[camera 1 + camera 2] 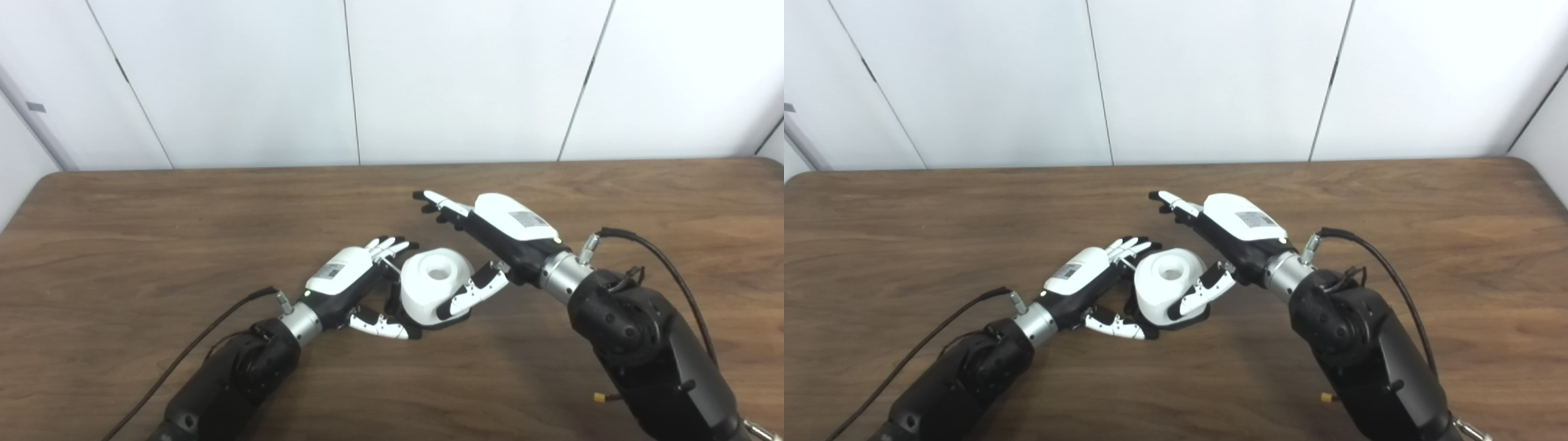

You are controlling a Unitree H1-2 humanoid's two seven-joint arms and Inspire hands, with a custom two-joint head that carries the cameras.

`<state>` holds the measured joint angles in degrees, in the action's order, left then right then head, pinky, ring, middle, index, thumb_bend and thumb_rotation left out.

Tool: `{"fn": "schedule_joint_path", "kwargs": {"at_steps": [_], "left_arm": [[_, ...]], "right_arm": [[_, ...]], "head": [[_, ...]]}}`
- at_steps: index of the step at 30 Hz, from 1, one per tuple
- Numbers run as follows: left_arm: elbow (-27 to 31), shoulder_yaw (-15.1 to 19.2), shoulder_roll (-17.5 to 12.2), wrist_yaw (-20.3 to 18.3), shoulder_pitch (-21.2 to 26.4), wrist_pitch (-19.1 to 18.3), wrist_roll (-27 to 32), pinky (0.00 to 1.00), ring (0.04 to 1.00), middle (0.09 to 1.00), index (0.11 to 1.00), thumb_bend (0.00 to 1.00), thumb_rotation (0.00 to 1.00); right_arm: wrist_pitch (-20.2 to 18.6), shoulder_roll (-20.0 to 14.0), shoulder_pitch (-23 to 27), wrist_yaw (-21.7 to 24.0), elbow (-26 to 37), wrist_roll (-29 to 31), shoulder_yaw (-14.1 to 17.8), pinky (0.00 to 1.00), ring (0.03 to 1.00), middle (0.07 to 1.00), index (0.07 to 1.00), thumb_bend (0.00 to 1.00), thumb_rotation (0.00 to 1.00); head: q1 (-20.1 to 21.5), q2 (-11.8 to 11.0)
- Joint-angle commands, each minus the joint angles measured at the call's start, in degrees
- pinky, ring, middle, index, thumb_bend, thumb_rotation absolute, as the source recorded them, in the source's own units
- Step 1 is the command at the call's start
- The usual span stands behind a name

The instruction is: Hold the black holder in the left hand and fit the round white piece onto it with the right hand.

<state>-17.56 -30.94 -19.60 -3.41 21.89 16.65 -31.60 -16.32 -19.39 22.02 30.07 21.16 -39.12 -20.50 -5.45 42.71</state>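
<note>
Holder [450,320]: black, I see only a dark sliver of it under the white piece, low at the near side; it sits around the middle of the table, a little toward the near edge. Most of it is hidden.
White piece [432,288]: round, with a hole in its top face, sitting on the holder. I cannot tell whether it is fully seated.
Left hand [361,282]: just left of the white piece, palm turned toward it. Its fingers [387,246] reach along the far left side of the piece and its thumb [383,326] lies along the near left side by the holder. From here it looks cupped around the pair; I cannot tell how firm the grip is.
Right hand [490,236]: right of the piece and slightly farther back. Its thumb [471,294] rests against the piece's near right side, while its fingers [436,202] stretch out straight to the left, behind the piece and clear of it. I read it as spread, holding nothing.
Table [122,245]: brown wood grain, carrying both hands and the parts.
Wall [245,79]: white panels behind the far edge.
</note>
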Motion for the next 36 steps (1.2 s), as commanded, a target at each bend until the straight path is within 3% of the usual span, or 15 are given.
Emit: {"fn": "schedule_joint_path", "kwargs": {"at_steps": [1, 12, 17, 21, 26, 31, 34, 36], "left_arm": [[-2.22, -1.92, -1.09, -5.23, -2.34, -2.39, -2.96, 1.00, 1.000, 0.959, 0.484, 0.52, 0.07], [-1.77, -1.75, -1.37, -5.68, -2.33, -2.45, -2.68, 1.00, 1.000, 0.959, 0.484, 0.52, 0.07], [-1.85, -1.60, -1.32, -5.66, -2.29, -2.27, -2.88, 1.00, 1.000, 0.957, 0.484, 0.52, 0.07], [-2.09, -1.57, -1.32, -5.47, -2.14, -1.70, -2.85, 1.00, 1.000, 0.957, 0.484, 0.52, 0.07], [-2.38, -1.64, -1.31, -5.37, -2.01, -1.67, -3.08, 1.00, 1.000, 0.959, 0.484, 0.52, 0.07], [-2.47, -1.68, -1.40, -5.36, -1.91, -1.62, -3.21, 1.00, 1.000, 0.961, 0.484, 0.52, 0.07], [-2.70, -1.69, -1.41, -5.25, -1.82, -1.48, -3.24, 1.00, 1.000, 0.961, 0.484, 0.52, 0.07], [-2.75, -1.67, -1.42, -5.29, -1.79, -1.54, -3.22, 1.00, 1.000, 0.958, 0.484, 0.52, 0.07]], "right_arm": [[1.35, 0.24, 1.83, -1.40, 1.63, 0.05, 1.20, 0.77, 0.852, 0.909, 0.991, 0.94, 0.28], [-0.58, 0.13, 2.90, 0.62, 3.71, 0.24, 1.92, 0.77, 0.873, 0.956, 1.000, 1.00, 0.31], [-5.02, -4.03, 6.48, 10.54, 6.92, 2.38, 1.68, 0.80, 0.950, 0.998, 1.000, 1.00, 0.34], [-9.20, -8.11, 9.29, 18.43, 9.38, 5.19, 1.81, 0.71, 0.938, 1.000, 1.000, 1.00, 0.34], [-10.58, -10.07, 9.97, 28.20, 11.38, 6.31, 6.87, 0.70, 0.927, 1.000, 1.000, 1.00, 0.28], [-10.58, -10.89, 9.35, 34.38, 11.07, 9.30, 13.37, 0.71, 0.939, 1.000, 1.000, 1.00, 0.27], [-10.58, -11.79, 9.23, 35.57, 10.73, 11.03, 15.77, 0.81, 0.975, 1.000, 1.000, 1.00, 0.22], [-10.59, -12.04, 8.53, 33.56, 10.29, 12.39, 17.95, 0.82, 0.970, 0.999, 1.000, 1.00, 0.18]], "head": [[-0.08, 0.01], [0.40, 0.19], [0.58, 0.23], [0.68, 0.21], [0.68, 0.15], [0.71, 0.18], [0.78, 0.10], [0.81, 0.10]]}}
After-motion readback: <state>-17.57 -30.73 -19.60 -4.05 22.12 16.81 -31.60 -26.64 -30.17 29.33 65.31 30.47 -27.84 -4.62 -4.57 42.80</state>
